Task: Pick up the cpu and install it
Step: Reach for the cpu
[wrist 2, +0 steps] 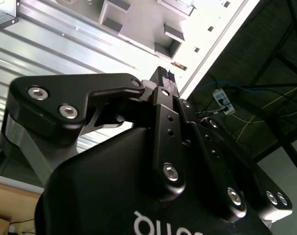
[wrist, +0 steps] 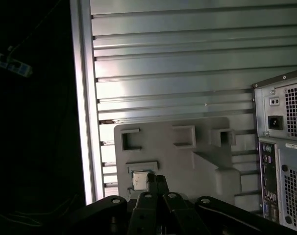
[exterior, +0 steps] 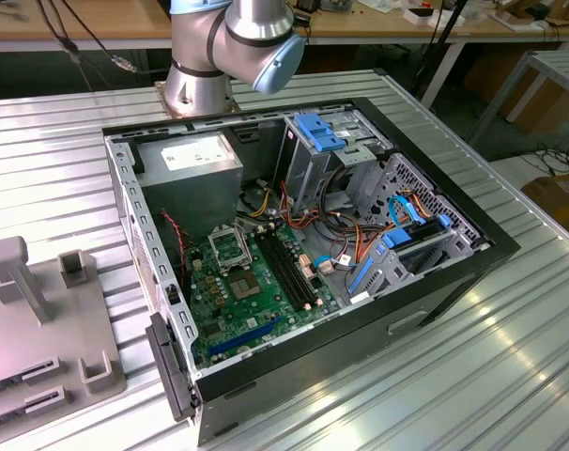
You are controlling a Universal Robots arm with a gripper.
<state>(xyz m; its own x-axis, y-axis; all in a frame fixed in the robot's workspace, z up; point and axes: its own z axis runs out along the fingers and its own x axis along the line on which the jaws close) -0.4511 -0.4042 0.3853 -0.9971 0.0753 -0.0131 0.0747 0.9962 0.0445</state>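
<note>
We see the gripper (wrist: 157, 181) with jaws pinched together, gripping nothing. In the first wrist view its tips sit just beside the cpu (wrist: 139, 179), which lies in a pocket of the grey fixture (wrist: 187, 161) (in the exterior view's lower left, beside the open case (exterior: 425, 301)).

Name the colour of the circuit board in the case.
The circuit board is green, clearest in the exterior view.

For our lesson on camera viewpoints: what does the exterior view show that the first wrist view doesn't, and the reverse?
Exterior view: the motherboard and its socket inside the open case. First wrist view: the claw, and past it the cpu in a holder, plus the case's rear panel. Both: the grey fixture plate and slatted table.
</note>
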